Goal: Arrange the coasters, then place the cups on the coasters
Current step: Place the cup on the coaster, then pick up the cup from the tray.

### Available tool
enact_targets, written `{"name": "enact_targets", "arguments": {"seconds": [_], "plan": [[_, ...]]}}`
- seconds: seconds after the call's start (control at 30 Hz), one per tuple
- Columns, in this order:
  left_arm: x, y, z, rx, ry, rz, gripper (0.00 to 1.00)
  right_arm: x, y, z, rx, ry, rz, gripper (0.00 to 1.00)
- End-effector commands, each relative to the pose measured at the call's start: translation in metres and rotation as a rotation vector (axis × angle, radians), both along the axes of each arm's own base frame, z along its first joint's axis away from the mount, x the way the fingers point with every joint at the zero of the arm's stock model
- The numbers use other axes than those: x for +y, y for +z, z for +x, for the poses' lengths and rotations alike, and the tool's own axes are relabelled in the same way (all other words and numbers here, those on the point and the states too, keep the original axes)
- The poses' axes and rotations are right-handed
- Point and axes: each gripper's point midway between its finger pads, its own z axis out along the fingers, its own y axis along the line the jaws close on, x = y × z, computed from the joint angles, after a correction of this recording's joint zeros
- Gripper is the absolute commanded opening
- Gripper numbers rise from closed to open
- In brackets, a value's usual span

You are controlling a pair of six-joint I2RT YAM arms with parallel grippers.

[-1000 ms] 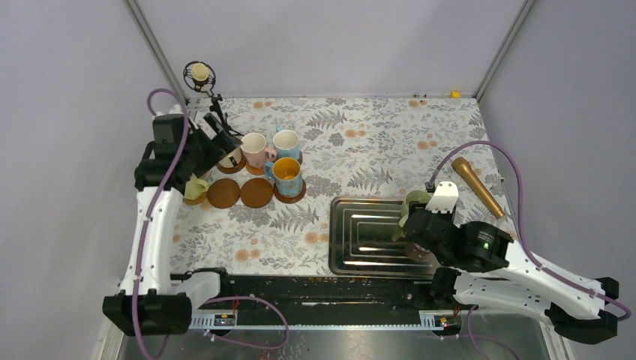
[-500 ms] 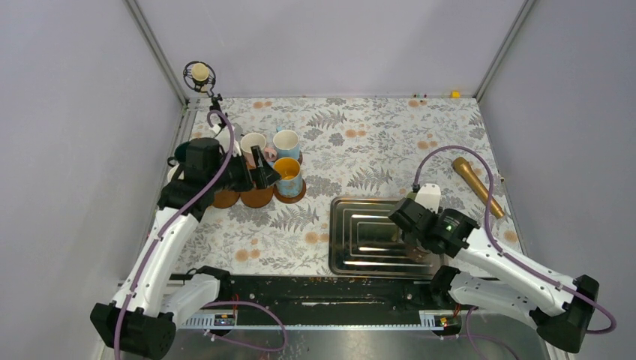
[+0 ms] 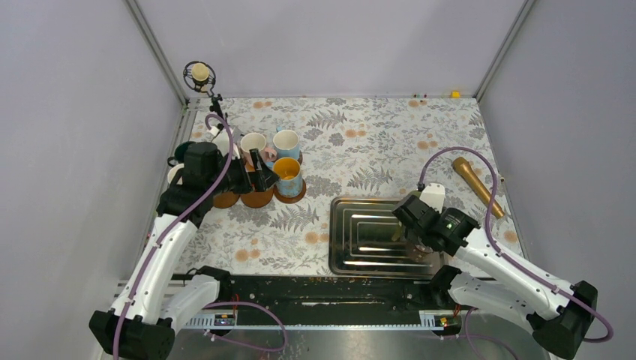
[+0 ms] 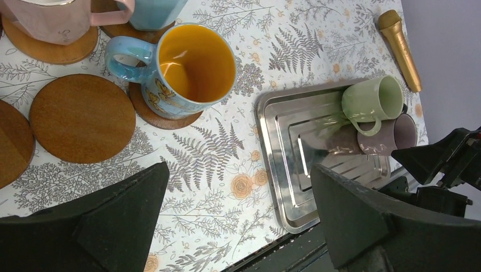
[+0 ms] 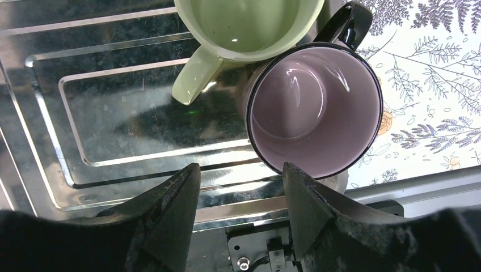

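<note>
Three cups stand on coasters at the back left: pink (image 3: 253,145), light blue (image 3: 286,141) and a blue mug with a yellow inside (image 4: 193,71) on its coaster (image 4: 164,116). Two bare coasters (image 4: 82,119) (image 4: 11,144) lie beside them. My left gripper (image 4: 238,170) hovers wide open above the cloth near these, holding nothing. In the steel tray (image 5: 113,113) a pale green cup (image 5: 249,22) and a mauve cup (image 5: 315,107) stand upright, touching. My right gripper (image 5: 241,167) hangs open just before the mauve cup's rim, one fingertip (image 5: 295,187) close to it.
A gold microphone-shaped object (image 3: 477,187) lies right of the tray (image 3: 360,247). A small stand with a round head (image 3: 199,73) rises at the back left corner. Walls close in the table on the left, back and right. My left arm covers things at the far left.
My left arm swung from the back left cups to above the bare coasters, then held. My right arm came down over the tray's right part. Both grippers kept their width.
</note>
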Motion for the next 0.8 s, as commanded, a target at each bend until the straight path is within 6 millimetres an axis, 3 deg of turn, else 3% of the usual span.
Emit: {"name": "enact_targets", "arguments": {"seconds": [0.0,0.2,0.47,0.77], "plan": [[0.004,0.009,0.007,-0.064,0.017,0.016,0.99,0.001,-0.006,0.002,0.007,0.003,0.006,0.63],[0.004,0.006,0.008,-0.058,0.021,0.020,0.99,0.005,-0.019,0.004,0.038,0.012,-0.003,0.62],[0.003,0.003,0.009,-0.044,0.017,0.021,0.99,0.005,-0.027,0.012,0.038,0.035,-0.041,0.53],[0.003,0.002,0.010,-0.039,0.018,0.021,0.99,0.009,-0.018,0.020,0.013,0.056,-0.046,0.28]]}}
